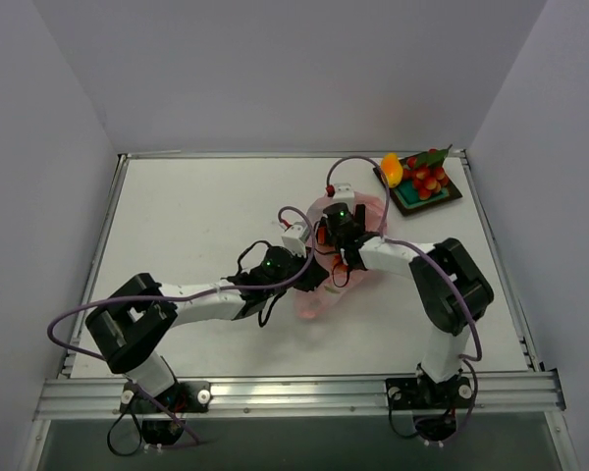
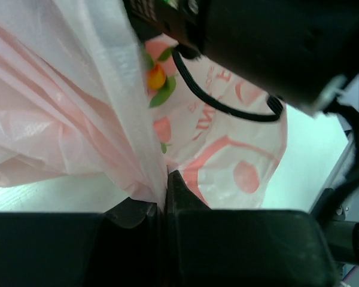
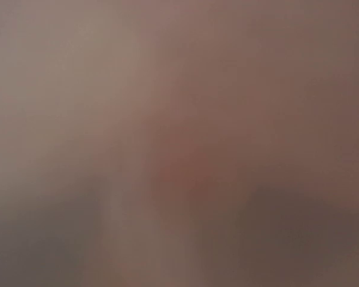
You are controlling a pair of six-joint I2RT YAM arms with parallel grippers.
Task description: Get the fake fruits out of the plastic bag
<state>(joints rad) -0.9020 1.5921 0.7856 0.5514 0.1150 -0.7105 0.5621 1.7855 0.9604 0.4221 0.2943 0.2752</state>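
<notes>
Evidently late in the emptying: fruits [image 1: 425, 179], an orange one and several red, sit piled on the tray [image 1: 434, 201] at the far right corner of the table [image 1: 196, 226], close beside the bag [image 1: 314, 299]. Bag lies crumpled mid-table. Left gripper [image 2: 166, 180] is clamped on a fold of the film, jaws together with only plastic between them. Left arm [image 1: 206, 294] is stretched low from the near left, pinning the bag. Right arm [image 1: 452, 280] is bent at the elbow, forearm reaching left, with the right gripper [image 1: 340, 245] down at the bag. Its own view is a pink blur, so I cannot tell how its jaws stand. A small orange-and-green spot shows at the film in the left wrist view; toy or print, unclear. Next move, likely: find any fruit left inside, close on it without catching film, lift clear, carry to the tray.
</notes>
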